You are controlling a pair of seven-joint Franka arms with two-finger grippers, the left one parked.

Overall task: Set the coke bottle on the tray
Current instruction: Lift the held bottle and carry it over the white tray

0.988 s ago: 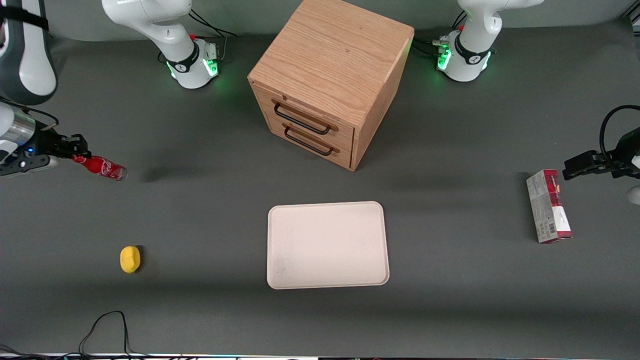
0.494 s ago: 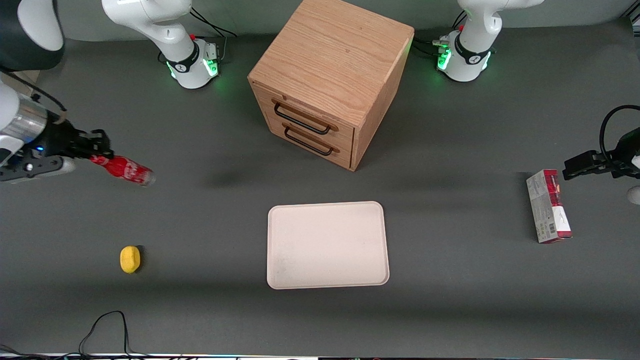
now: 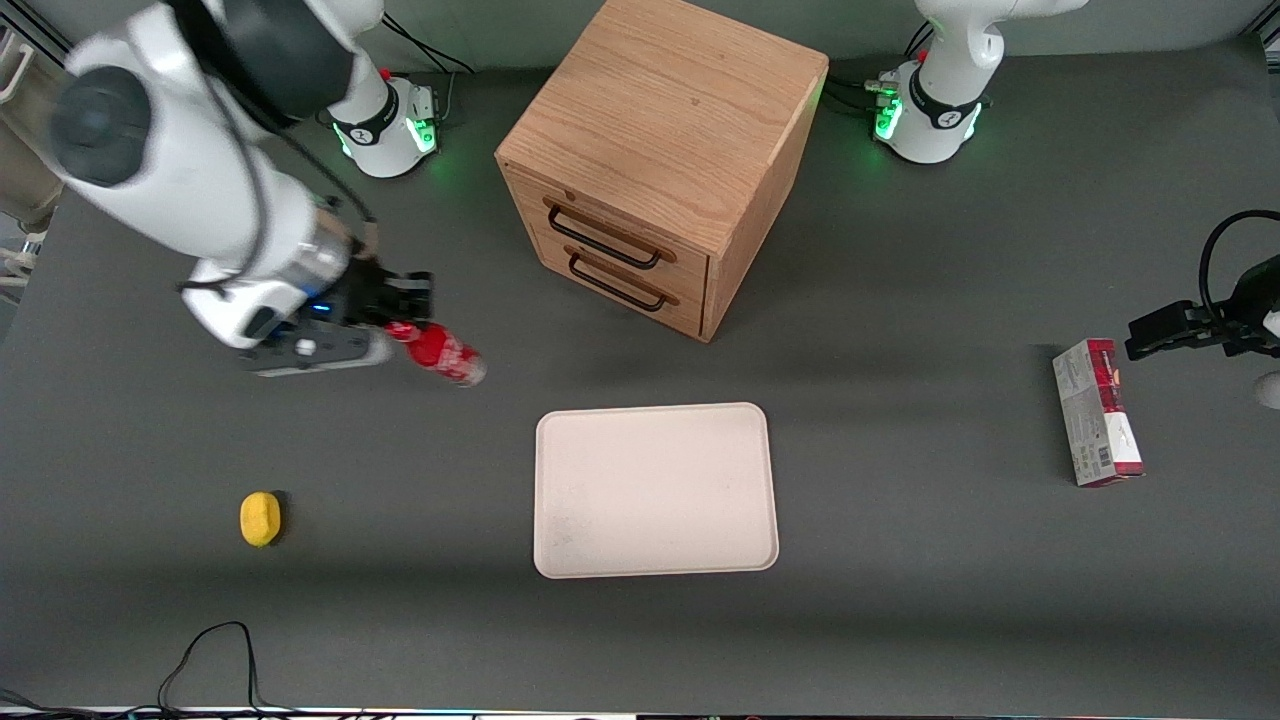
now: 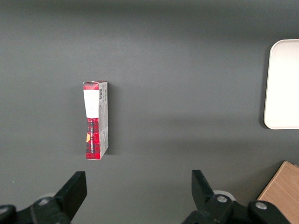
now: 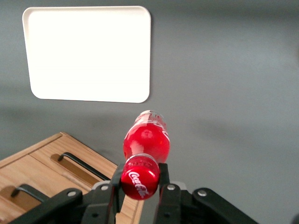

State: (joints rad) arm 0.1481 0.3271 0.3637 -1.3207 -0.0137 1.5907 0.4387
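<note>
One red coke bottle (image 3: 443, 355) (white script) clamped in hand (image 3: 402, 312).

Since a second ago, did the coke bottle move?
Yes. Held in the hand, the coke bottle has travelled toward the tray and wooden drawer cabinet.

the right arm's black two-finger gripper (image 3: 408, 312) clamped the cap end of a small slim red coke bottle (image 3: 443, 355), held tilted above the dark table (image 3: 900, 600), near the large cream-white rectangular tray (image 3: 655, 490) but apart from it.
</note>
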